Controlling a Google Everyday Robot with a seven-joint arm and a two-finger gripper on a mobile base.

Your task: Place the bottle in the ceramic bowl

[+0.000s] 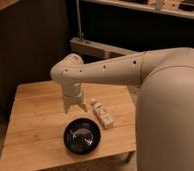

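The small cream bottle (103, 114) lies on its side on the wooden table (35, 125), cap pointing to the back. The glossy black ceramic bowl (82, 135) sits just in front of it, near the table's front edge, with nothing in it. My gripper (75, 107) points down over the table, just left of the bottle's cap end and just behind the bowl. Its fingers (83, 107) are spread apart with nothing between them.
My large cream arm (140, 75) and body (172, 125) fill the right side and hide the table's right end. A dark wall and a metal rail (100, 48) stand behind the table. The floor shows at the lower left.
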